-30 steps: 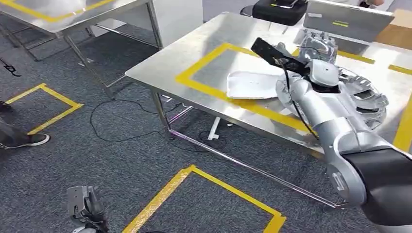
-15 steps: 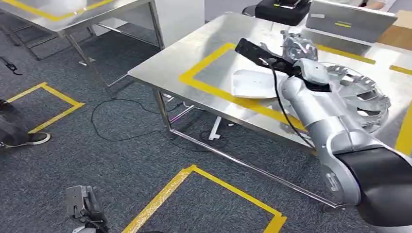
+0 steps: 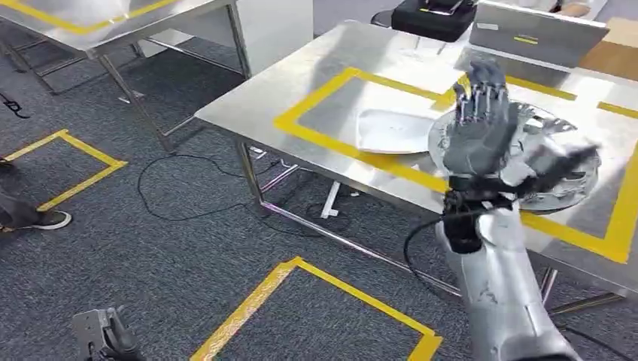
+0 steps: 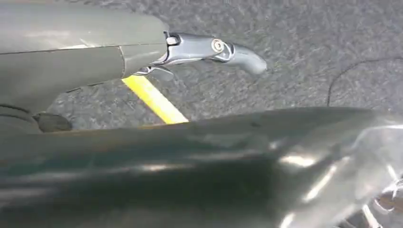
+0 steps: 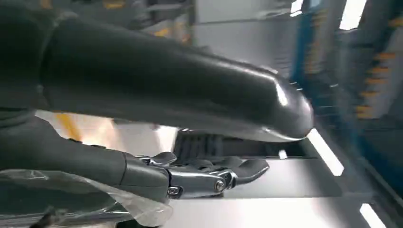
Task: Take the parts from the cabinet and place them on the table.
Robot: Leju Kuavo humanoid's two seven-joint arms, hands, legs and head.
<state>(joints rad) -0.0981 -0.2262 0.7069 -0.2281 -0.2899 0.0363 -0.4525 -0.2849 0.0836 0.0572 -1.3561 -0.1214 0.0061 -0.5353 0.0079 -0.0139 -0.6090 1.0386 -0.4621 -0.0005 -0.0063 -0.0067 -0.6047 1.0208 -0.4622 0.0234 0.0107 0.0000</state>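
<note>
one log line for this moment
right hand: open, raised over table | round finned part: on table | white part: on table | left hand: hanging low

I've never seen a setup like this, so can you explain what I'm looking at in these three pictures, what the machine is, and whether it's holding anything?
This is a humanoid robot with two silver arms, each ending in a many-fingered hand. The wide picture comes from a camera high on its body, looking forward and down. There its right hand is raised over a steel table marked with yellow tape, fingers spread and holding nothing. On the table lie a flat white part and, behind the hand, a round silvery finned part that looks wrapped in clear plastic. The left hand hangs low near the carpeted floor, and I cannot tell how its fingers are set. The other two pictures come from cameras at the wrists, close behind each hand, so they look tilted and blurry.
</note>
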